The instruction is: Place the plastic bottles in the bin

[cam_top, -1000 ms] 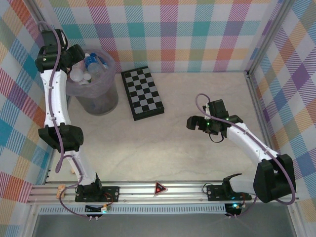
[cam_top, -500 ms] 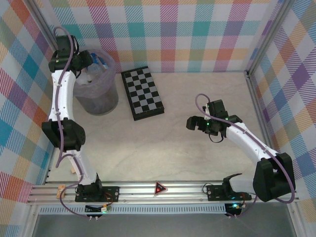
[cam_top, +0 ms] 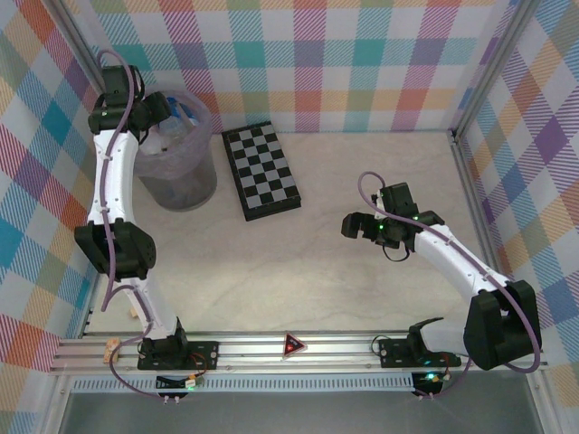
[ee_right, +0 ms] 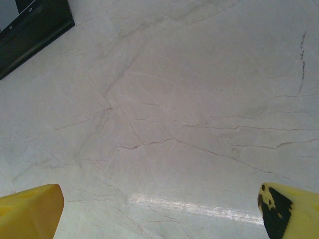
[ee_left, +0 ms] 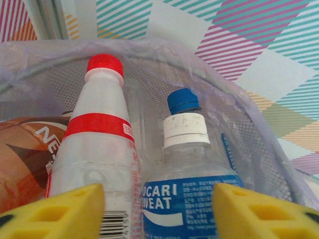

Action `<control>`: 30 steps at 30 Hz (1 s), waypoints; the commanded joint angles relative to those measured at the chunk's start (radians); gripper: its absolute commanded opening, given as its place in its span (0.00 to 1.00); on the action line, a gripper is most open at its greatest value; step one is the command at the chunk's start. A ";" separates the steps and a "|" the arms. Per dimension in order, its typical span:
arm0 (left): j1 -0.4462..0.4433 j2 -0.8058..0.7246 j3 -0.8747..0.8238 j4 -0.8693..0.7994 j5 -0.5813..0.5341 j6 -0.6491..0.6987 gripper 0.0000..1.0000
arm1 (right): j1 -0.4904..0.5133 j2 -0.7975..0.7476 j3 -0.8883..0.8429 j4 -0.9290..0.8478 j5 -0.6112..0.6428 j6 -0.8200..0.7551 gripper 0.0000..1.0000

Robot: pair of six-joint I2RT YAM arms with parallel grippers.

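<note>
My left jaws hang over the bin [cam_top: 176,185] at the back left of the desk [cam_top: 362,298]. They are loose, with the yellow fingers [ee_left: 65,211] apart. Inside the bin a red-cap bottle [ee_left: 99,144] and a white-cap bottle [ee_left: 187,164] stand side by side, next to a brown bottle [ee_left: 25,154]. My right jaws gape wide over the desk.

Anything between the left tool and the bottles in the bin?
Nothing visible. In the left wrist view the left tool faces the red-capped bottle and the white-capped bottle directly; both are already inside the bin.
</note>
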 commanded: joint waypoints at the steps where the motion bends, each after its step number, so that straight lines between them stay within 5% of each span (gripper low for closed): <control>1: -0.007 -0.008 0.053 -0.071 0.009 0.017 0.68 | -0.005 -0.027 -0.001 0.013 -0.015 0.006 1.00; 12: -0.017 -0.215 -0.026 -0.033 0.021 0.072 0.83 | -0.005 -0.056 0.064 -0.006 0.131 -0.047 0.99; 18: -0.117 -0.547 -0.446 0.141 -0.084 0.112 0.83 | -0.011 -0.055 0.154 -0.003 0.210 -0.134 0.99; 23: -0.340 -0.761 -0.738 0.195 -0.289 0.165 0.85 | -0.019 -0.044 0.188 0.031 0.310 -0.184 1.00; 30: -0.413 -0.966 -1.198 0.360 -0.316 0.072 1.00 | -0.049 -0.014 0.042 0.364 0.485 -0.305 1.00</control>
